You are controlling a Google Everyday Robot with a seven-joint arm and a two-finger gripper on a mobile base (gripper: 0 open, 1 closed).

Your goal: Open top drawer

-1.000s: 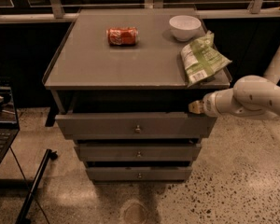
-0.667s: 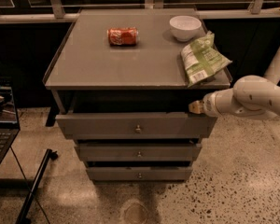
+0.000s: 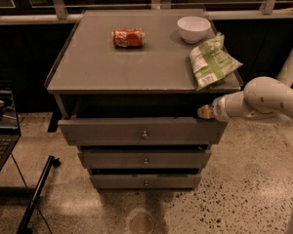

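The top drawer [image 3: 112, 130] is the widest grey front of three, with a small round metal knob [image 3: 144, 134] at its centre. It stands pulled out a little from under the grey cabinet top [image 3: 136, 62], with a dark gap above its front. My gripper [image 3: 203, 112] is at the end of the white arm [image 3: 263, 101], at the drawer's upper right corner, just under the cabinet top's edge.
On the cabinet top lie a red can [image 3: 128, 37] on its side, a white bowl [image 3: 193, 29] and a green chip bag [image 3: 211, 62] overhanging the right edge. Two narrower drawers [image 3: 144, 159] sit below. A laptop [image 3: 0, 130] and a stand leg [image 3: 36, 194] are at left.
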